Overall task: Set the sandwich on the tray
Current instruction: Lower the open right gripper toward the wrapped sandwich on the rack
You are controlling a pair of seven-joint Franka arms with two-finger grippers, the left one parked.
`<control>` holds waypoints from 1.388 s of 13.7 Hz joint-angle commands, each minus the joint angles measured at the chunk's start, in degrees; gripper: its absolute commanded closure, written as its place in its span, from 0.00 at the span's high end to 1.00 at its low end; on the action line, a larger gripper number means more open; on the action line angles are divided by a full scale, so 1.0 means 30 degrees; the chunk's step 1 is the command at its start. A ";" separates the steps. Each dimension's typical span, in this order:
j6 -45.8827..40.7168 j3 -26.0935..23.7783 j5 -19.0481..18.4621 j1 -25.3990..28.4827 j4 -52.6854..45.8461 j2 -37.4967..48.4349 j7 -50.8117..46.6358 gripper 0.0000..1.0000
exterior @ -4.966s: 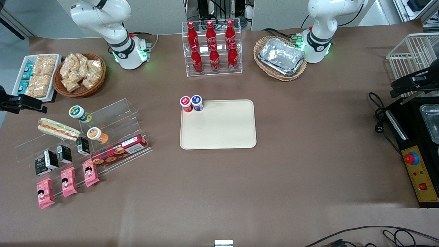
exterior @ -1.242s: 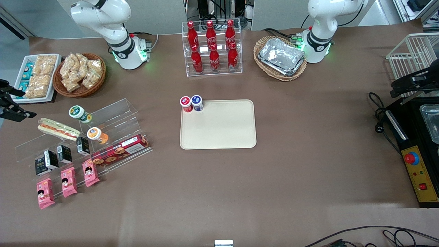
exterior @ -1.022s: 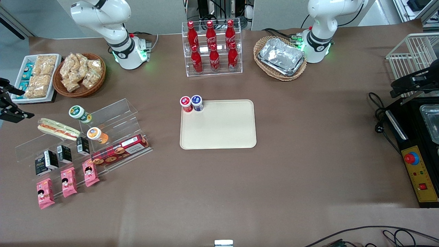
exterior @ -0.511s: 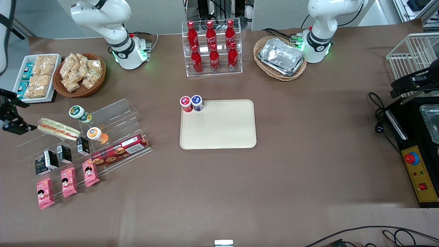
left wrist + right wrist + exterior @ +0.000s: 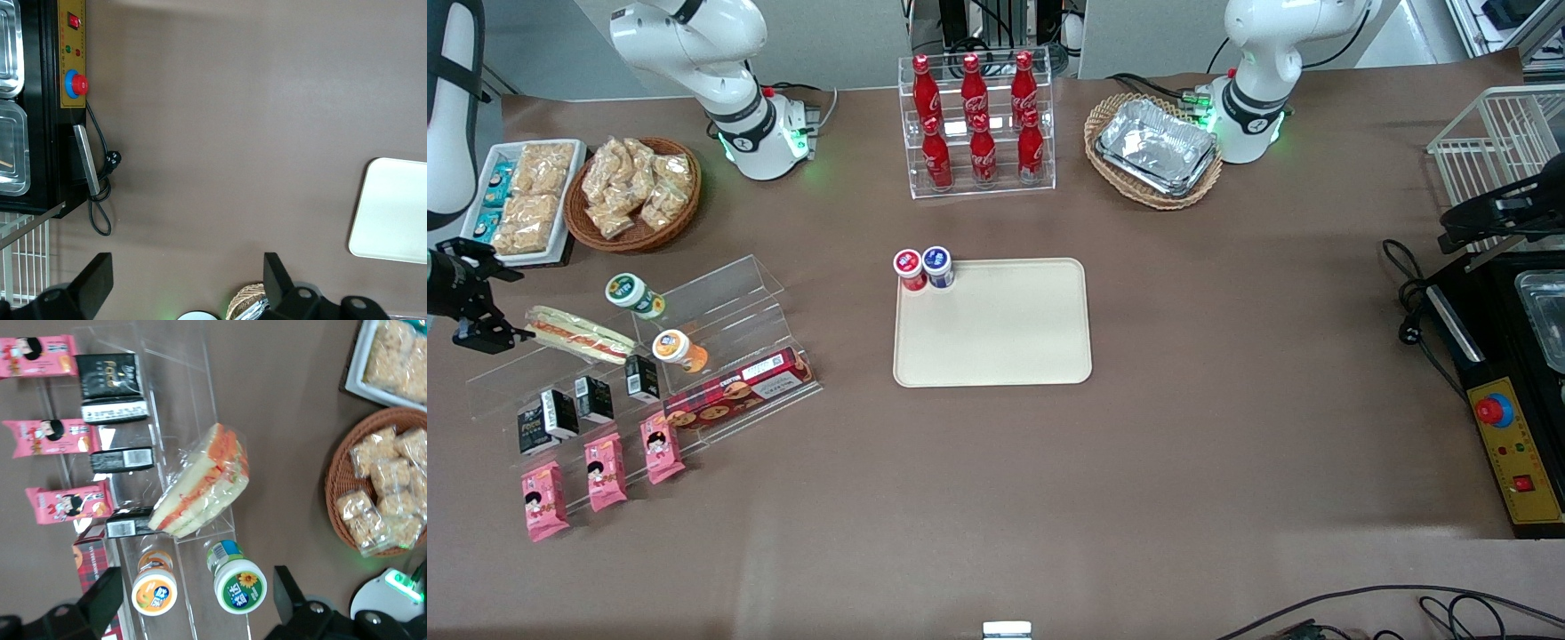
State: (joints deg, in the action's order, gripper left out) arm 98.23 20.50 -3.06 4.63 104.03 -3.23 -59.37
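the gripper [image 5: 471, 302] hangs well above the sandwich [image 5: 578, 334] on its acrylic shelf [image 5: 720, 293], jaws spread to straddle the wedge.

White arm [image 5: 449, 107], black gripper [image 5: 476, 302], green-lit base [image 5: 769, 142].

The right arm's claw [image 5: 482, 298] hangs high with its fingers spread apart.

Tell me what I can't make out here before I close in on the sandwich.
- Black claw, well above the clear-wrapped wedge sandwich on the clear acrylic stand: front view cuts the arm at the edge.
- Sandwich underside: hidden in the right wrist view.
- Flat cream-beige rectangular tray: cut off in the left wrist view; whole in front view.
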 commanded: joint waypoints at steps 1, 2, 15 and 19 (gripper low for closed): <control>0.1267 0.0081 -0.0270 0.0156 0.1092 0.0022 -0.1332 1.00; 0.1504 0.0110 -0.0241 0.0127 0.1297 -0.0008 -0.1361 1.00; 0.6251 0.0784 -0.0036 -0.0607 0.4052 -0.0624 -0.3527 1.00; 0.6368 0.0784 -0.0065 -0.0635 0.4171 -0.0798 -0.3559 1.00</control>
State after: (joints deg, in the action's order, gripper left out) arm 115.73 22.78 -3.08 2.59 115.52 -5.81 -68.89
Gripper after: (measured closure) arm 0.000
